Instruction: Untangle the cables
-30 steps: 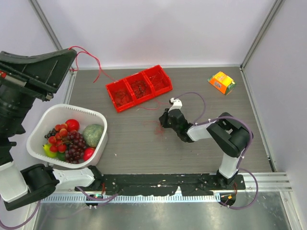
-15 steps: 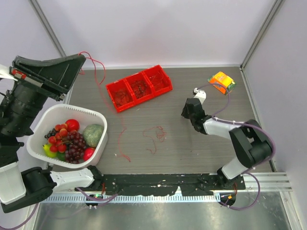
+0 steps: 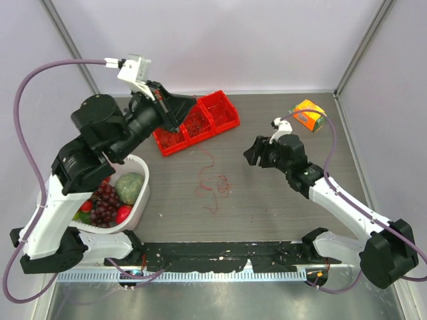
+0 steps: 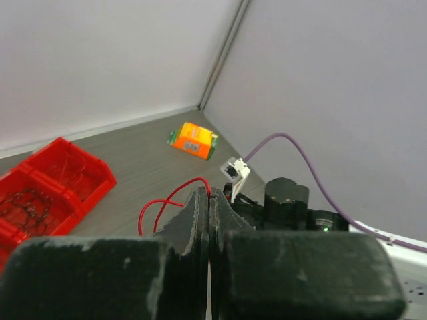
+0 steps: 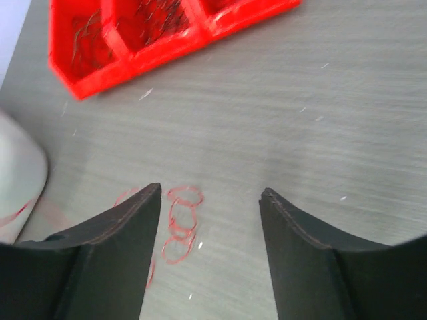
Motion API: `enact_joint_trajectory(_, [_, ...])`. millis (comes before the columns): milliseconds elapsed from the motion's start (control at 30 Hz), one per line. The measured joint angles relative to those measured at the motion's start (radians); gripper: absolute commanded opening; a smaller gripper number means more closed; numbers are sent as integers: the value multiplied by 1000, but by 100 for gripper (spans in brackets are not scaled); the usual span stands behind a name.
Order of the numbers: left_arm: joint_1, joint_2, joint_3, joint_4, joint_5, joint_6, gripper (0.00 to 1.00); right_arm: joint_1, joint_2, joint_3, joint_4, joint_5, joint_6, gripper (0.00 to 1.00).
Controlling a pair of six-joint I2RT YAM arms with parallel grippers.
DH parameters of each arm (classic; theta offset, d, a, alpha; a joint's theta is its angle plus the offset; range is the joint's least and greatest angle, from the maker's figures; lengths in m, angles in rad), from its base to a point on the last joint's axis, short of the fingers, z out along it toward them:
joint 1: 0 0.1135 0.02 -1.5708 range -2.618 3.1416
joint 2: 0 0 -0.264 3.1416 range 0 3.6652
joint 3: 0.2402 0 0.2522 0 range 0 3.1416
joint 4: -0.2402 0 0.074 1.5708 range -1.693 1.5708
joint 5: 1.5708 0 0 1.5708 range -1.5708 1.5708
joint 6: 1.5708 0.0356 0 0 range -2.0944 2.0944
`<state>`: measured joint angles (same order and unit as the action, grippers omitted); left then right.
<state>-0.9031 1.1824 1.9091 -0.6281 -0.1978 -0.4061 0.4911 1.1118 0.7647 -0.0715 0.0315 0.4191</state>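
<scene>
Thin red cables (image 3: 215,188) lie in loose loops on the table's middle. Raised over the red bin (image 3: 208,135), my left gripper (image 3: 189,107) is shut on one red cable (image 4: 160,203). That cable loops out from its fingertips (image 4: 200,200) in the left wrist view. A faint red strand (image 3: 205,155) trails down toward the loops. My right gripper (image 3: 250,155) hovers to the right of the loops, open and holding nothing. In the right wrist view the red loops (image 5: 181,223) lie on the table just inside my right gripper's (image 5: 211,192) left finger. More fine wires fill the bin (image 5: 153,27).
A white basket (image 3: 137,163) of fruit stands at the left under the left arm. An orange box (image 3: 308,115) sits at the back right, also seen as the orange box (image 4: 193,140) in the left wrist view. The right arm (image 4: 287,203) shows there too.
The right gripper opened, let go of the cable clump and drew back to the right. The left arm swung in from the left edge over the bin, still pinching its red cable.
</scene>
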Motion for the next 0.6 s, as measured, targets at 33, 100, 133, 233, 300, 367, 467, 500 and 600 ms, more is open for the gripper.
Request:
enact_joint_trajectory(33, [0,13,0,-6,-11,12,0,0,-7,-15,2,-45,5,70])
enact_joint_trajectory(100, [0,29,4,-28,-34,36,0,0,-2,-55,17,-126,18,71])
enact_joint_trajectory(133, [0,33,8,-35,-43,47,0,0,8,-78,28,-160,30,71])
enact_joint_trajectory(233, [0,35,31,-46,-58,68,0,2,74,-130,66,-240,65,71])
enact_joint_trajectory(300, [0,35,65,-46,-61,75,0,4,134,-146,93,-274,89,71])
enact_joint_trajectory(367, [0,35,97,-46,-61,79,0,5,177,-159,114,-291,110,72])
enact_joint_trajectory(467, [0,40,145,-45,-67,94,0,5,197,-184,155,-319,136,72])
enact_joint_trajectory(500, [0,42,153,-45,-70,99,0,5,200,-185,168,-326,140,72])
enact_joint_trajectory(600, [0,54,172,-45,-80,116,0,23,228,-184,231,-338,153,71])
